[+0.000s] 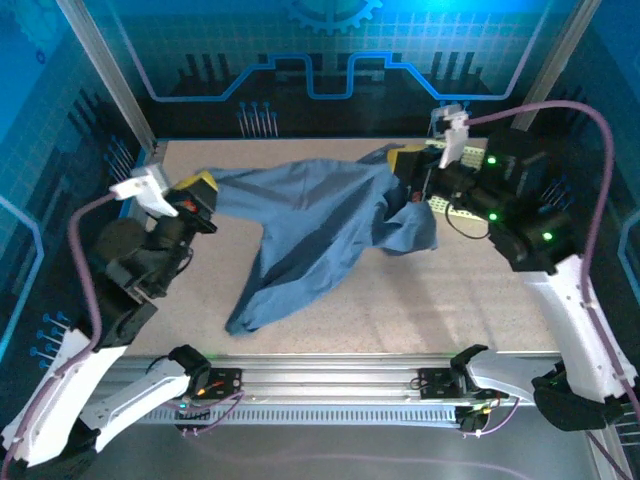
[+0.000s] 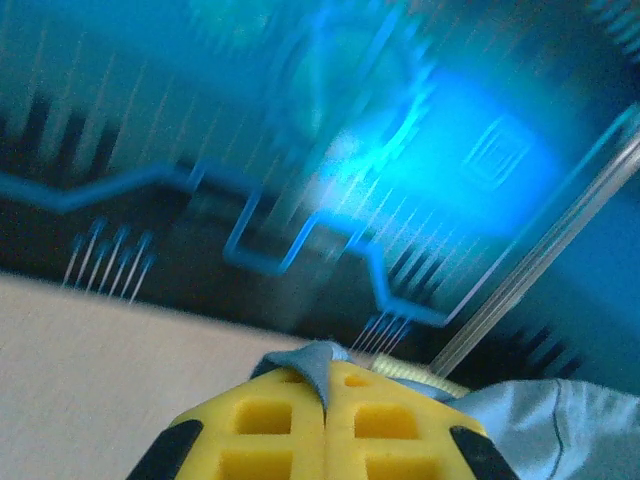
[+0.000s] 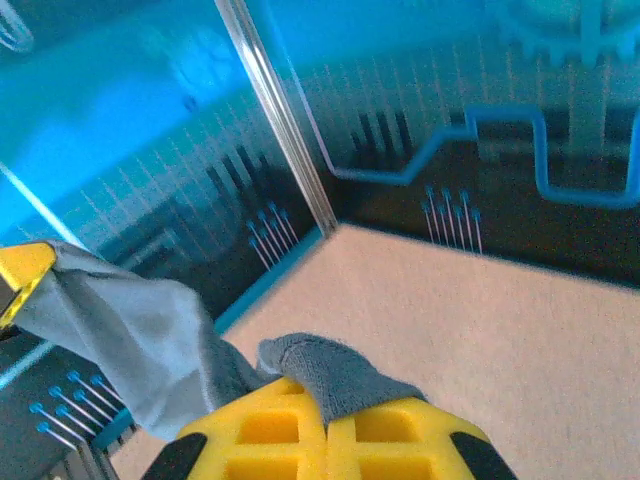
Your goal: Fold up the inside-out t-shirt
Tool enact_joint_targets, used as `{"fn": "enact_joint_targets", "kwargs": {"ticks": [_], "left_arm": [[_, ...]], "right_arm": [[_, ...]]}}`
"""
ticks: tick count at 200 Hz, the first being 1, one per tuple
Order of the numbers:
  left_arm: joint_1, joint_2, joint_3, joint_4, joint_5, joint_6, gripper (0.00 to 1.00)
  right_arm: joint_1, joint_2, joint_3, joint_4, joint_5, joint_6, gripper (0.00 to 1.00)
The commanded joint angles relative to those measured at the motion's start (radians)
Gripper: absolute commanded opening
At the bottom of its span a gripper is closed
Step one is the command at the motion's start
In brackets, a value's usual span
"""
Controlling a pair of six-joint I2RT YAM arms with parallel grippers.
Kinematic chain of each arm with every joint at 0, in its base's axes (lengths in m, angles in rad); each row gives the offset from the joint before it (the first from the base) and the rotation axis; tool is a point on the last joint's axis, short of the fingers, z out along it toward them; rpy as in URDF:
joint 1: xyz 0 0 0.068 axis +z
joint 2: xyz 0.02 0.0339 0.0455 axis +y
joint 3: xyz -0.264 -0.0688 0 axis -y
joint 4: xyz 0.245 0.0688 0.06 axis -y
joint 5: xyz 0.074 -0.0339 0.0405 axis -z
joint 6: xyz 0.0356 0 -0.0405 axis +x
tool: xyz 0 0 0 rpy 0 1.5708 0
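The inside-out t-shirt [image 1: 320, 225], slate blue and wrinkled, hangs stretched between my two grippers above the table, its lower part trailing down to the tabletop at the front left. My left gripper [image 1: 203, 186] is shut on one end of it; a fold of the fabric [image 2: 318, 365] sticks out between the yellow fingers [image 2: 270, 415]. My right gripper [image 1: 408, 165] is shut on the other end, with a tuft of cloth [image 3: 340, 375] pinched between its pads [image 3: 400, 430] and more shirt [image 3: 140, 330] draping off to the left.
A pale yellow-green perforated basket [image 1: 455, 185] stands at the back right, partly behind my right arm. The speckled tabletop [image 1: 450, 300] lies bare to the right of the shirt. A metal rail [image 1: 330, 380] runs along the near edge.
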Motion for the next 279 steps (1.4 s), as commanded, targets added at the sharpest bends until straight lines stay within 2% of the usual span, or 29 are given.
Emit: {"fn": "enact_joint_targets", "kwargs": {"ticks": [1, 18, 30, 40, 53, 69, 103, 141, 170, 195, 215, 235, 263, 274, 279], "left_arm": [[0.008, 0.022, -0.028, 0.048, -0.001, 0.077, 0.00], [0.009, 0.163, -0.042, -0.113, -0.090, 0.029, 0.00], [0.027, 0.271, -0.065, -0.255, -0.144, -0.069, 0.00], [0.073, 0.313, -0.130, -0.277, -0.072, -0.144, 0.00], [0.137, 0.317, -0.236, -0.223, 0.054, -0.220, 0.00], [0.184, 0.275, -0.312, -0.147, 0.148, -0.250, 0.00], [0.186, 0.160, -0.361, -0.068, 0.159, -0.211, 0.00], [0.190, 0.022, -0.524, 0.006, 0.134, -0.236, 0.00], [0.189, 0.000, -0.590, 0.037, 0.177, -0.243, 0.00], [0.190, 0.014, -0.634, 0.020, 0.152, -0.273, 0.00], [0.199, 0.089, -0.649, 0.024, 0.142, -0.277, 0.00], [0.219, 0.182, -0.615, 0.023, 0.150, -0.263, 0.00], [0.252, 0.238, -0.559, -0.018, 0.112, -0.261, 0.00], [0.284, 0.260, -0.548, -0.046, 0.109, -0.282, 0.00], [0.299, 0.269, -0.550, -0.053, 0.114, -0.292, 0.00]], "right_arm": [[-0.006, -0.001, -0.038, -0.049, 0.008, -0.024, 0.00], [-0.006, 0.011, -0.174, -0.023, 0.054, -0.011, 0.00], [-0.007, 0.049, -0.288, -0.011, 0.078, 0.008, 0.00], [-0.007, 0.088, -0.376, 0.007, 0.085, 0.027, 0.00], [-0.007, 0.133, -0.479, 0.055, 0.084, 0.048, 0.00], [-0.009, 0.157, -0.537, 0.101, 0.066, 0.067, 0.00], [-0.009, 0.125, -0.557, 0.118, 0.100, 0.059, 0.00], [-0.023, 0.074, -0.629, 0.106, 0.187, 0.068, 0.00], [-0.039, 0.037, -0.687, 0.134, 0.152, 0.085, 0.00], [-0.039, 0.040, -0.722, 0.168, 0.117, 0.097, 0.00], [-0.040, 0.102, -0.719, 0.174, 0.102, 0.104, 0.00], [-0.033, 0.161, -0.670, 0.195, 0.059, 0.104, 0.00], [-0.024, 0.230, -0.581, 0.174, 0.074, 0.073, 0.00], [-0.025, 0.272, -0.556, 0.164, 0.077, 0.073, 0.06], [-0.023, 0.300, -0.543, 0.165, 0.068, 0.072, 0.14]]}}
